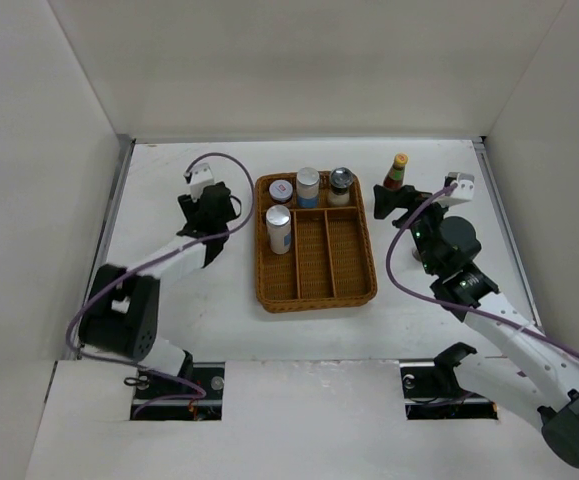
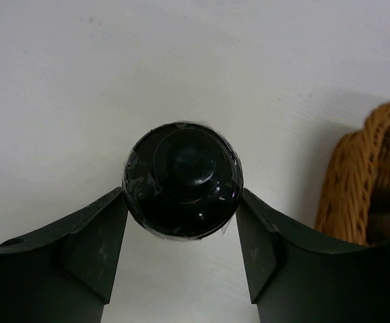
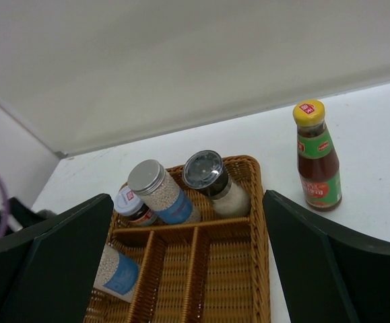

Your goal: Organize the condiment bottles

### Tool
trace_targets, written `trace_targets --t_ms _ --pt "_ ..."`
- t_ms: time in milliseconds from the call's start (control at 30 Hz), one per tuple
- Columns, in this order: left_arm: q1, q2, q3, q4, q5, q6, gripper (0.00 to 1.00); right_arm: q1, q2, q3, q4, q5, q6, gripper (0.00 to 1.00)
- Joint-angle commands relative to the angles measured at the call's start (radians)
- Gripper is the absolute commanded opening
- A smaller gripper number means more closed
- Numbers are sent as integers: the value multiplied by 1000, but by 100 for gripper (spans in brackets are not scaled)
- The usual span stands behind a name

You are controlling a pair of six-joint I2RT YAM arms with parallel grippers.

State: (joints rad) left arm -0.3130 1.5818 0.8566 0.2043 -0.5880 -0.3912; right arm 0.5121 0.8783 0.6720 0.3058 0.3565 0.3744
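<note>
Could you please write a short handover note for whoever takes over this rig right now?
Left gripper: shut on the black-capped bottle, left of the wicker tray.
Right gripper: open, empty, beside the red sauce bottle standing on the table right of the tray.
Done: red-label jar, blue-label jar, dark-lidded shaker in the tray's far compartment; silver-lidded jar in its left slot.
Left: black-capped bottle and sauce bottle.

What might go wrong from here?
The left gripper flanks the black-capped bottle at its round cap; squeezed there, it might slip or tip. The open right gripper hangs near the slim sauce bottle, which might topple if bumped.
</note>
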Motion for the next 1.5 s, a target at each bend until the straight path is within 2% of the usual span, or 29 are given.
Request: trace_targets --t_ms 0,133,267,333,433,533,700,833,900,933,1000,1033,1067,1167,1300,1467 --pt "-59 -314 -74 92 -105 12 27 2 -4 5 27 -10 8 100" --pt "-148 -616 -151 44 -186 41 26 -2 4 -2 32 -17 14 100" --pt "-266 -792 -105 -2 -200 74 25 -5 -2 -2 30 -17 14 100" --pt "-358 -793 -61 -13 -194 75 25 -14 -13 -6 30 -17 14 100" --pt "-557 -694 -7 32 -202 86 24 -33 -27 -11 27 -17 14 100" --pt "-637 -586 19 122 -271 191 23 -40 -27 -12 16 -21 14 100" --pt "-567 -600 -79 78 -323 190 24 -34 -9 17 0 -50 1 100" --pt "-446 -632 -174 -46 -258 22 29 -21 -5 35 -17 -62 3 99" --pt "-368 -632 -206 -97 -149 -81 33 -8 -6 29 -19 -57 3 88" --pt "-326 -620 -218 -120 -91 -125 38 -7 -6 29 -23 -57 4 83" --pt "-257 -596 -238 -154 6 -190 50 -5 -7 29 -40 -56 3 59" --pt "-228 -594 -251 -169 40 -222 60 -4 -7 31 -49 -56 3 53" --pt "-202 -600 -264 -184 71 -248 73 -2 -2 34 -54 -56 1 51" --pt "-154 -600 -280 -219 111 -264 83 1 17 47 -65 -62 0 56" --pt "-91 -514 -275 -224 177 -265 83 18 14 51 -59 -56 0 69" --pt "-38 -382 -261 -187 224 -265 81 19 -7 40 -63 -54 0 73"
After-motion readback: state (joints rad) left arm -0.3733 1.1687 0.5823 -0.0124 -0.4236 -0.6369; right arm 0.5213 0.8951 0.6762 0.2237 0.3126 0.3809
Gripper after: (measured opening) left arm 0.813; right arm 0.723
